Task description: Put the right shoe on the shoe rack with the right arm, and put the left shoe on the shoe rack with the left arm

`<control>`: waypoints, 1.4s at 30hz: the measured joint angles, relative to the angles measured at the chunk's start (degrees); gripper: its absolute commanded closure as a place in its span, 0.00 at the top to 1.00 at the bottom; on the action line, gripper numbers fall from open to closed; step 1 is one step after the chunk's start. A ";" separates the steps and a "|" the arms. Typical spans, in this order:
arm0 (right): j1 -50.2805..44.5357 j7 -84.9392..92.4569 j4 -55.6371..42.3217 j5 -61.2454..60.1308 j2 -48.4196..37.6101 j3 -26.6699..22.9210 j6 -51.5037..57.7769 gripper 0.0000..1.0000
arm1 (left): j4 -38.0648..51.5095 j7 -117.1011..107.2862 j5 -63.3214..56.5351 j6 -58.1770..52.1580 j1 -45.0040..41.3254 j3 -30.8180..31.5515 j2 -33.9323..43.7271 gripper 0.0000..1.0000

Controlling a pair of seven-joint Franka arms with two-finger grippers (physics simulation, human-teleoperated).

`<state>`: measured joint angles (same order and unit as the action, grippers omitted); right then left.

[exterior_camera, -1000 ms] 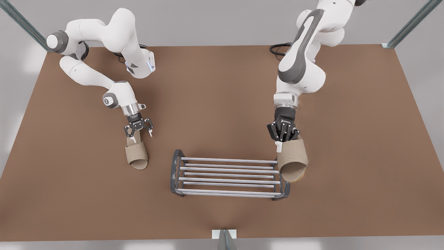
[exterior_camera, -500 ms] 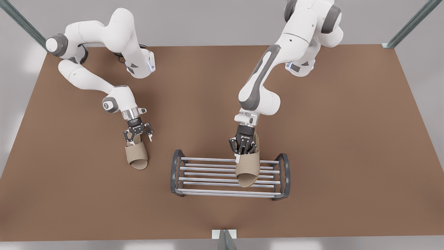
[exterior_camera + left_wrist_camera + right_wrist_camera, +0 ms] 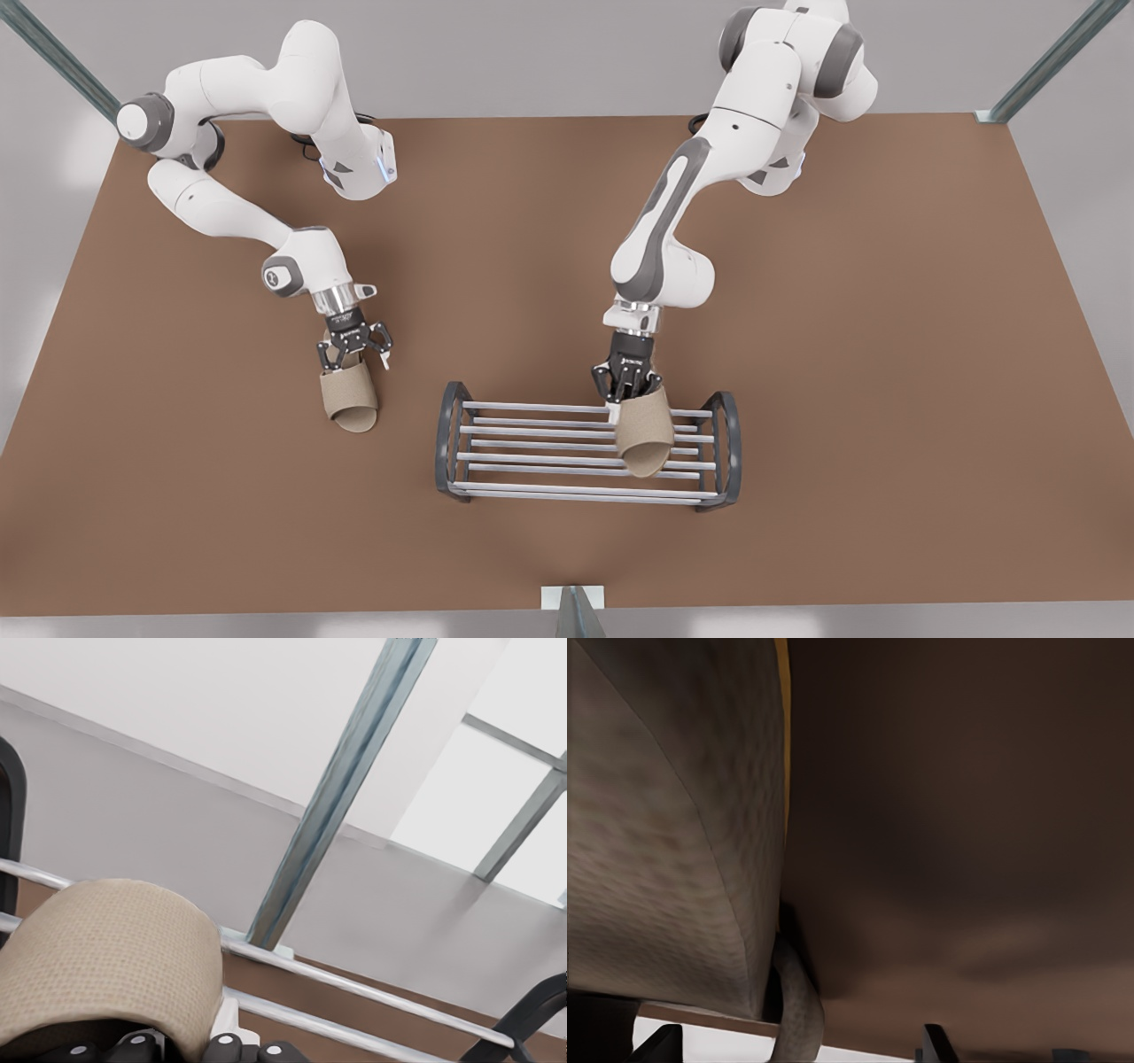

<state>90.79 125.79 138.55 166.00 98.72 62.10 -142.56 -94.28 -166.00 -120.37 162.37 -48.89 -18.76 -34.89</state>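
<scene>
Resting on the shoe rack, the left shoe sits gripped in the left jaws.

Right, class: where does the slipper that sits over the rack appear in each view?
Front view: the left shoe lies over the shoe rack, toward the front view's right, held by the left gripper.
Left wrist view: its beige strap close up, rack bars behind.
Right wrist view: that slipper is the right shoe, by the open right gripper on the table.
Shared landmark: the rack's silver bars.
</scene>
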 measured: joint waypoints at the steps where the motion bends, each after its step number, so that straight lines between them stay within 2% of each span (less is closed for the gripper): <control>1: -0.17 -0.21 -0.26 0.00 0.00 0.18 -0.07 1.00 | 0.07 0.00 0.04 -0.11 0.02 -0.02 0.01 1.00; 16: -2.37 -2.63 -2.07 0.00 0.00 1.25 -0.39 0.98 | 3.75 0.00 0.73 -0.88 0.27 0.02 -1.83 1.00; 19: -2.37 -3.30 -2.07 0.00 0.00 1.39 -0.40 0.85 | 5.00 0.00 0.78 -0.91 0.44 -0.03 -2.74 1.00; 23: -2.33 -4.04 -2.12 0.00 0.00 1.75 -0.41 0.80 | 5.39 0.00 0.78 -0.93 0.46 -0.04 -3.17 1.00; 28: -2.04 -4.78 -2.05 0.00 0.00 2.26 -0.41 0.61 | 6.85 0.00 0.79 -0.94 0.49 -0.04 -3.81 1.00; 30: -2.02 -5.03 -1.93 0.00 0.00 2.58 -0.40 0.61 | 6.94 0.00 0.78 -0.93 0.47 -0.04 -3.78 1.00; 32: -2.02 -5.25 -1.84 0.00 0.00 2.83 -0.41 0.55 | 6.97 0.00 0.79 -0.91 0.37 -0.09 -3.66 1.00; 34: -1.95 -5.46 -1.62 0.00 0.00 3.21 -0.42 0.43 | 7.02 0.00 0.82 -0.92 0.31 -0.08 -3.72 1.00; 39: -1.37 -5.91 -0.43 0.00 0.00 3.94 -0.54 0.34 | 6.98 0.00 1.00 -0.93 0.13 -0.12 -3.69 1.00; 40: -1.15 -6.01 -0.10 0.00 0.00 4.22 -0.55 0.23 | 6.98 0.00 1.03 -0.94 0.12 -0.13 -3.68 1.00; 42: -0.65 -6.26 0.61 0.00 -0.05 4.58 -0.57 0.21 | 6.97 0.00 1.07 -0.94 0.12 -0.13 -3.68 1.00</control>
<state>90.14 119.52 139.17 166.00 98.67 66.68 -143.13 -87.30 -166.00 -119.30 161.43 -48.78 -18.89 -38.57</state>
